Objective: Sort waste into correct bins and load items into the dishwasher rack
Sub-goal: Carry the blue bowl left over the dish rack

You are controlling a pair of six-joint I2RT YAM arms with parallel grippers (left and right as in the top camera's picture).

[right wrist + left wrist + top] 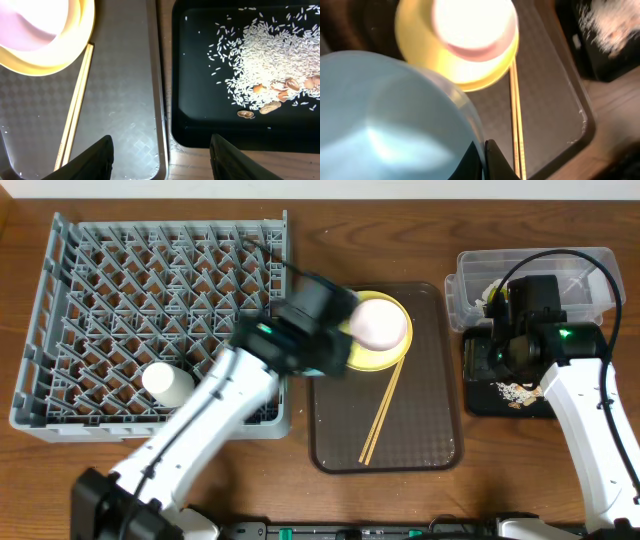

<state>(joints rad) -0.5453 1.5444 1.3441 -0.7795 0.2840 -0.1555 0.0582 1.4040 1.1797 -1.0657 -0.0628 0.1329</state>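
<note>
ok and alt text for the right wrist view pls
A black tray on the right holds scattered white rice and a few brown bits. Left of it, a brown tray carries chopsticks and a yellow plate with a pink bowl on it; the open hand frames the bottom edge.

A dark brown serving tray (432, 420) with a finely textured floor and rounded corners lies lengthwise mid-way along the wooden table (40, 470); off its right edge sit tan bits (270, 106), possibly peanut pieces
</note>
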